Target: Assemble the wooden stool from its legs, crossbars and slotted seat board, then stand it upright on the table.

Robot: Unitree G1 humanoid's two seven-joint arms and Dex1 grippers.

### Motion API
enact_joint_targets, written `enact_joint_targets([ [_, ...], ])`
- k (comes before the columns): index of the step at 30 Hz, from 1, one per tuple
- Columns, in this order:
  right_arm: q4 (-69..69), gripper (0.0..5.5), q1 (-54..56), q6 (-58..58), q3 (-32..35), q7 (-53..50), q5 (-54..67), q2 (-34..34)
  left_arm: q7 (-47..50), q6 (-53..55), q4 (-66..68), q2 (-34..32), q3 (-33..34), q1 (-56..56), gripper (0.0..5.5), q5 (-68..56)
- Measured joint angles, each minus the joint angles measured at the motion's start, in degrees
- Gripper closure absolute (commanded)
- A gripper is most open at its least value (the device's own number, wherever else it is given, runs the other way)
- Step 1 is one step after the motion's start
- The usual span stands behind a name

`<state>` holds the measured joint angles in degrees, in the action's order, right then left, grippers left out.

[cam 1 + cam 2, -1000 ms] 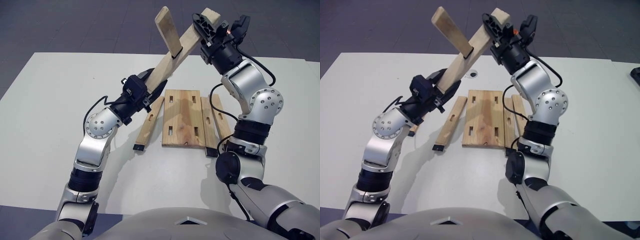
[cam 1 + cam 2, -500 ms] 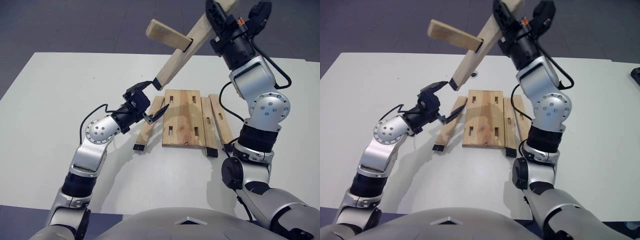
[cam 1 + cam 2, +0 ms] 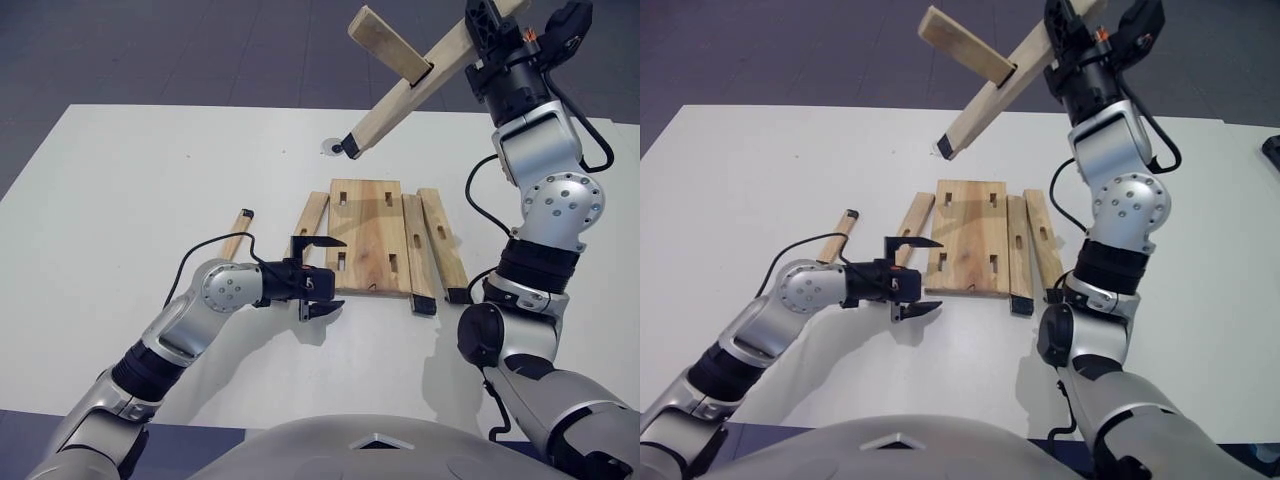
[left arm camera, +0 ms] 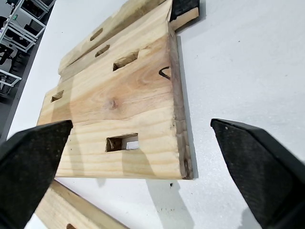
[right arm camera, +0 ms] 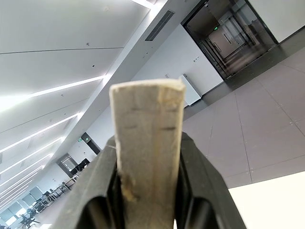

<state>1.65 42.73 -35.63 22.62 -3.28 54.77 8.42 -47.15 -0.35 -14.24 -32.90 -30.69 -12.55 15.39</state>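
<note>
1. Well to the left of the seat board [image 3: 367, 235], a slim wooden bar [image 3: 237, 232] lies flat on the white surface [image 3: 120, 190]. It has a dark tip at its far end, and its near end is hidden behind the left arm's cable.
2. The left arm reaches low across the surface with its elbow bent. The left gripper [image 3: 343, 272] lies sideways at the board's near left corner, its black jaws spread wide and holding nothing.
3. A pale leg [image 3: 312, 212] lies just beside the board's left edge, its near half hidden behind that gripper.
4. The seat board is flat, grainy pine in joined planks, with four rectangular slots cut through it.
5. Two slotted legs [image 3: 415, 250] [image 3: 443, 240] lie side by side against the board's right edge, with black caps on their near ends.
6. Above and beyond the board, a black-capped leg [image 3: 410, 95] slants through the air, with a short crossbar [image 3: 390, 45] stuck into its slot.
7. The right arm is raised high with its forearm upright. The right gripper [image 3: 495, 25] is clamped on that leg's upper end, whose tip is cut off in the eye views.
</note>
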Motion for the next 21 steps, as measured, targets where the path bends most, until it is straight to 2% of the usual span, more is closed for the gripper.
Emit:
enact_joint_targets([
  [9,0.0,4.49,0.0,0.0,0.4,-1.1,1.0,-1.0,7.4,-0.2,7.0,5.5,-1.4,-3.0,0.10,9.7],
  [21,1.5,4.49,-0.9,1.4,1.1,-2.6,1.9,-3.3,11.2,0.7,8.9,10.3,0.0,-3.6,0.10,10.3],
])
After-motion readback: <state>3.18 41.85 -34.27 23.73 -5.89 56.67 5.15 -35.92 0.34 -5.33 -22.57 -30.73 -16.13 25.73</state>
